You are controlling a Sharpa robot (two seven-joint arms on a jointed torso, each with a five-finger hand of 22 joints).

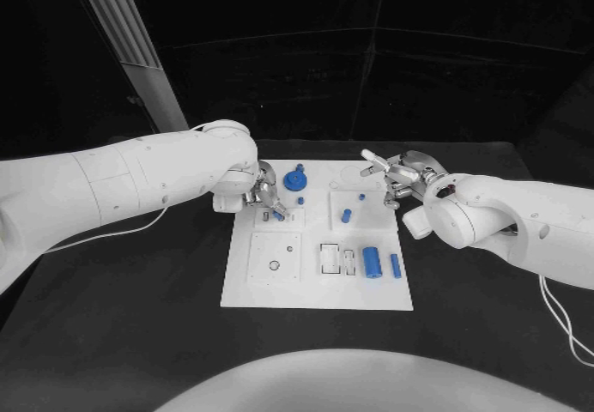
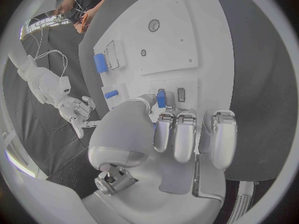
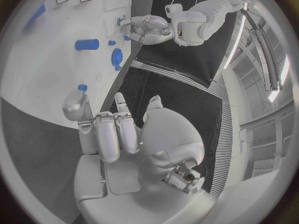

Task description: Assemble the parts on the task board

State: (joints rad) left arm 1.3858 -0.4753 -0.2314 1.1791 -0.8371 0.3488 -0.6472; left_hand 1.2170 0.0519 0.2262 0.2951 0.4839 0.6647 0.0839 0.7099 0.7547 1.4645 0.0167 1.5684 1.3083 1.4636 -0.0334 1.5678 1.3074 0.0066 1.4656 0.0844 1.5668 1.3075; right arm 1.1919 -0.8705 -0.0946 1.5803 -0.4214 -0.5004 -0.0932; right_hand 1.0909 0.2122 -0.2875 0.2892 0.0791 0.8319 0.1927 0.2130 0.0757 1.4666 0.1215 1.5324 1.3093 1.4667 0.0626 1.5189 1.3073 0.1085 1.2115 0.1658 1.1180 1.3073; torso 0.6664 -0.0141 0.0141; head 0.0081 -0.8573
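The white task board (image 1: 316, 287) lies in the middle of the table. My left hand (image 1: 263, 196) hovers over its far left part and pinches a small blue part (image 2: 161, 98) between thumb and finger, right beside a small slot (image 2: 181, 94). My right hand (image 1: 403, 176) hangs over the board's far right corner, fingers apart and holding nothing; a tiny blue piece (image 3: 82, 87) lies on the board just off one fingertip. A blue gear (image 1: 294, 180) stands at the far edge. A blue peg (image 1: 348, 215) lies mid-board; a blue cylinder (image 1: 372, 258) and blue bar (image 1: 395, 265) lie nearer.
A white panel with a round hole (image 1: 275, 256) and a rectangular frame (image 1: 330, 257) are set in the board's near half. Black table (image 1: 124, 326) surrounds the board. A pale post (image 1: 142, 60) rises at the far left.
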